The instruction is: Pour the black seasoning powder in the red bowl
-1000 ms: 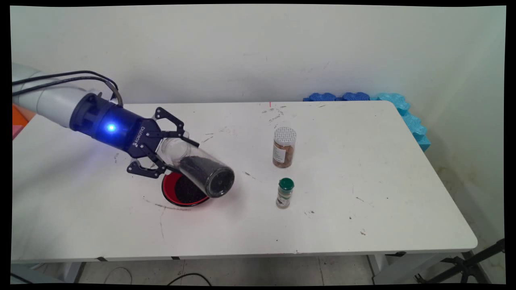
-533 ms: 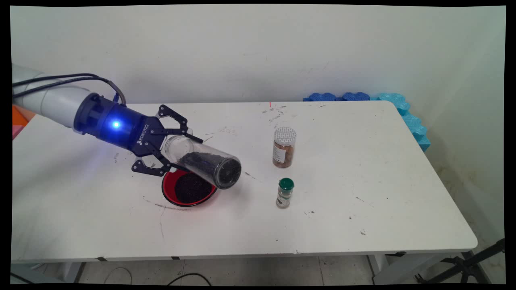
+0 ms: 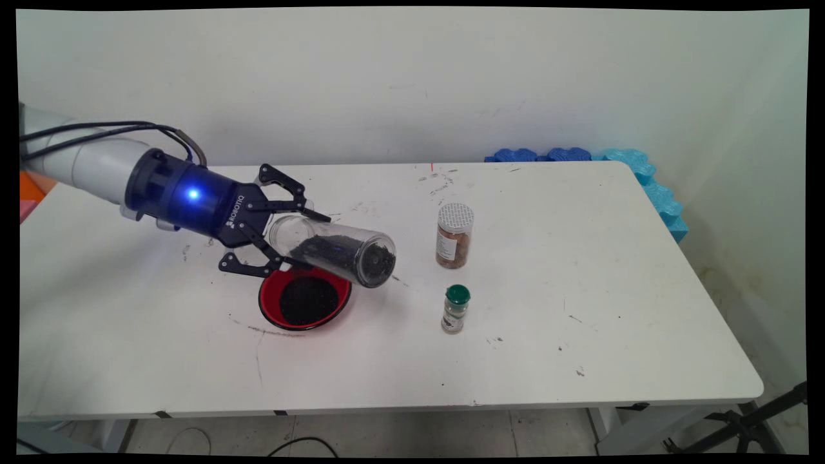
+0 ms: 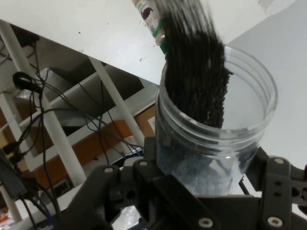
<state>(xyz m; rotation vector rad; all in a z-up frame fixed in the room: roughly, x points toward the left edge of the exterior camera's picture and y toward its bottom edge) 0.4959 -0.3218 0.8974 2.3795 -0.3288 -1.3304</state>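
Observation:
My gripper [image 3: 293,237] is shut on a clear plastic jar [image 3: 335,250] near its open mouth. The jar lies almost level above the table, its closed base pointing right, with dark grains [image 3: 341,252] spread along its length. Just below it a red bowl [image 3: 305,300] of the same dark grains sits on the white table [image 3: 548,335]. In the hand view the jar [image 4: 216,139] fills the space between my fingers [image 4: 276,191], its mouth toward the camera and the grains [image 4: 196,81] streaming out over the rim.
A brown spice jar with a silver lid [image 3: 454,235] stands right of the held jar. A small green-capped bottle [image 3: 456,309] stands in front of it, also seen past the jar [image 4: 151,17]. Blue foam blocks [image 3: 638,171] line the table's far right corner.
The gripper has risen and moved slightly right while turning the jar from a downward tilt toward level. More grains have run out of its mouth, and more of the bowl shows.

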